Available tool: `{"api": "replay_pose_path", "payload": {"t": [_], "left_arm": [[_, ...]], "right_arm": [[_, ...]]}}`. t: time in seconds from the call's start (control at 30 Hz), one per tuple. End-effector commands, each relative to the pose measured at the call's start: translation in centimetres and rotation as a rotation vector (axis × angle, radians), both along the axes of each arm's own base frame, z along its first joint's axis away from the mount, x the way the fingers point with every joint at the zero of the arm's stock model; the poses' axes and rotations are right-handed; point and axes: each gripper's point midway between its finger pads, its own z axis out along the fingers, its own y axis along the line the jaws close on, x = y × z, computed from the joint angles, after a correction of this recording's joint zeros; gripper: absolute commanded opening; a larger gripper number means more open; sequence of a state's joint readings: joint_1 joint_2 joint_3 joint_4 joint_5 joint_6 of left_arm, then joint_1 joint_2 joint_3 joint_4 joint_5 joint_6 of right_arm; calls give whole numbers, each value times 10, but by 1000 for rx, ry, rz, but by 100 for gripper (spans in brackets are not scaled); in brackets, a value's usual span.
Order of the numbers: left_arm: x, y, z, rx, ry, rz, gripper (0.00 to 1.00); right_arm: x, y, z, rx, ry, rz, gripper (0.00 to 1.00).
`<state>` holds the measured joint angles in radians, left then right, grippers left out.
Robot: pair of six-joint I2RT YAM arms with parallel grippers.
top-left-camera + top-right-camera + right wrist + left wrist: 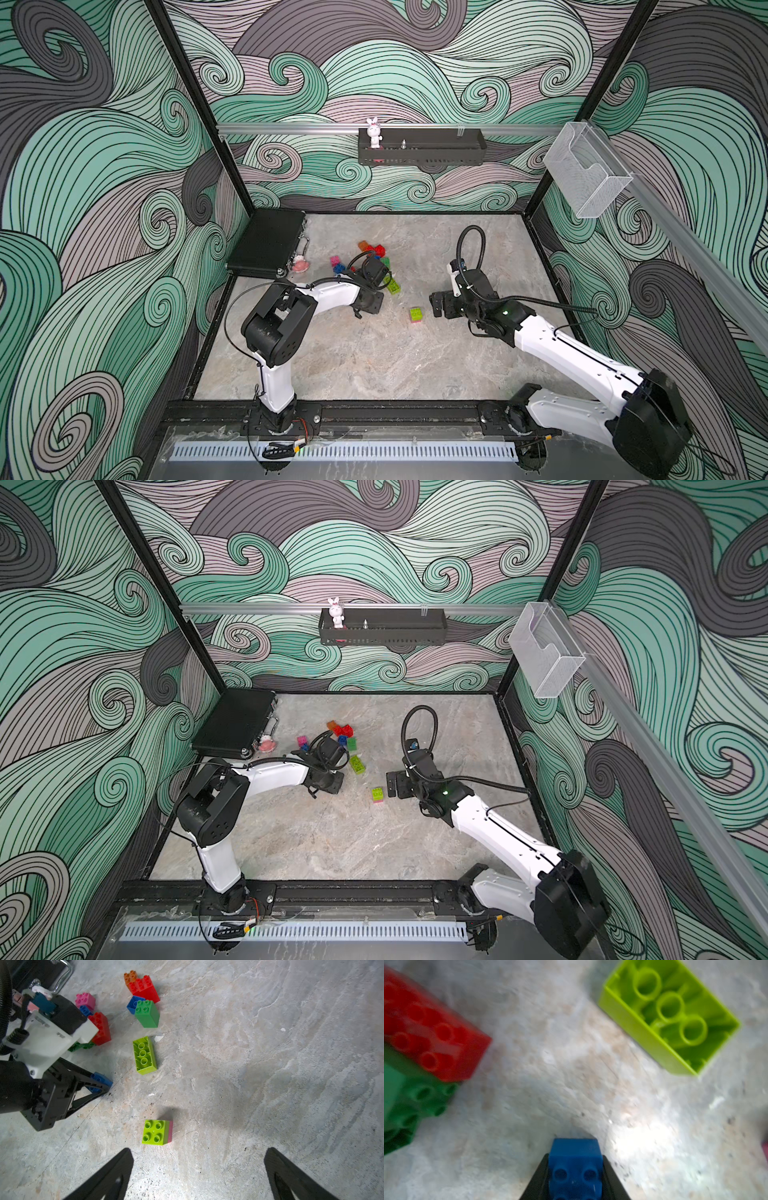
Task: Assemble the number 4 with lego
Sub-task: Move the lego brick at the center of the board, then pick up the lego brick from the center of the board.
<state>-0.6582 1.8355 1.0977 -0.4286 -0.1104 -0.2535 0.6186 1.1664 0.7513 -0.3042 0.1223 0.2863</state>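
**Two white-and-black robot arms**

The left arm (332,293) and the right arm (561,349) are both wearing smooth white shells, and thin black wires are running along them. Big round black joints (274,328) are joining the white parts together. A thick black ribbed hose (467,237) is curling in a loop by the right wrist, and a tiny green light (505,311) is glowing near it. A white plate (52,1036) with little silver screws is sitting on the left wrist, next to a black box (68,1014) with a blue plug (43,1002). The fingers (118,1165) are looking black and pointy, like triangles with holes cut in them. Black bases (276,415) are sitting under both arms.
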Motion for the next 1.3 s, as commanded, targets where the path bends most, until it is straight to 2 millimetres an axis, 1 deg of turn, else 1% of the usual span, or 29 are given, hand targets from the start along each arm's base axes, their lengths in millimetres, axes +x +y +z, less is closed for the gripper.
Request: {"api": "replay_pose_path", "payload": {"t": [0.0, 0.07, 0.2, 0.3, 0.4, 0.5, 0.53, 0.6, 0.67, 0.7, 0.73, 0.8, 0.83, 0.87, 0.9, 0.93, 0.97, 1.0, 1.03, 1.07, 1.13, 1.17, 1.27], "left_arm": [[-57, 1, -29, 88, 182, -174, 30], [-74, -6, -35, 130, 198, -264, 31], [-93, -29, -34, 107, 201, -382, 33], [-97, -43, -27, 63, 187, -437, 36], [-91, -46, -18, 56, 147, -442, 45], [-81, -43, -2, 34, 77, -411, 58], [-79, -43, 7, 6, 57, -396, 63], [-73, -42, 27, -67, 9, -353, 69], [-68, -37, 54, -161, -60, -290, 74], [-65, -32, 66, -200, -97, -254, 76], [-62, -24, 82, -246, -153, -203, 80], [-54, -2, 107, -305, -261, -88, 86], [-50, 14, 116, -314, -314, -7, 90], [-45, 32, 130, -325, -385, 75, 95], [-43, 48, 136, -326, -428, 146, 99], [-40, 64, 145, -331, -489, 217, 99], [-39, 80, 151, -323, -545, 286, 99], [-40, 96, 156, -310, -580, 354, 99], [-43, 112, 159, -291, -607, 418, 99], [-45, 125, 163, -276, -631, 474, 99], [-51, 146, 165, -256, -664, 560, 99], [-55, 154, 165, -250, -670, 589, 99], [-60, 162, 164, -247, -682, 608, 98]], "right_arm": [[-10, 23, -7, -4, 30, 200, 99], [-11, 27, -9, -20, 49, 239, 99], [-10, 27, -13, -37, 70, 233, 99], [-9, 25, -16, -42, 76, 219, 99], [-10, 25, -15, -43, 75, 227, 99], [-13, 29, -15, -37, 76, 263, 99], [-16, 33, -13, -25, 79, 292, 98], [-24, 45, -13, 7, 98, 359, 96], [-35, 60, -14, 30, 110, 431, 95], [-40, 68, -15, 31, 113, 467, 95], [-47, 77, -18, 24, 124, 511, 94], [-60, 95, -25, 3, 141, 594, 93], [-66, 104, -30, -20, 159, 627, 92], [-67, 111, -35, -43, 167, 642, 91], [-70, 112, -42, -77, 199, 641, 89], [-69, 115, -51, -108, 218, 629, 87], [-64, 117, -56, -129, 223, 608, 83], [-61, 118, -61, -145, 236, 590, 75], [-59, 121, -66, -154, 250, 583, 71], [-57, 124, -70, -166, 258, 581, 69], [-55, 130, -79, -196, 289, 588, 67], [-54, 133, -83, -208, 305, 597, 65], [-49, 137, -95, -242, 326, 587, 61]]}}
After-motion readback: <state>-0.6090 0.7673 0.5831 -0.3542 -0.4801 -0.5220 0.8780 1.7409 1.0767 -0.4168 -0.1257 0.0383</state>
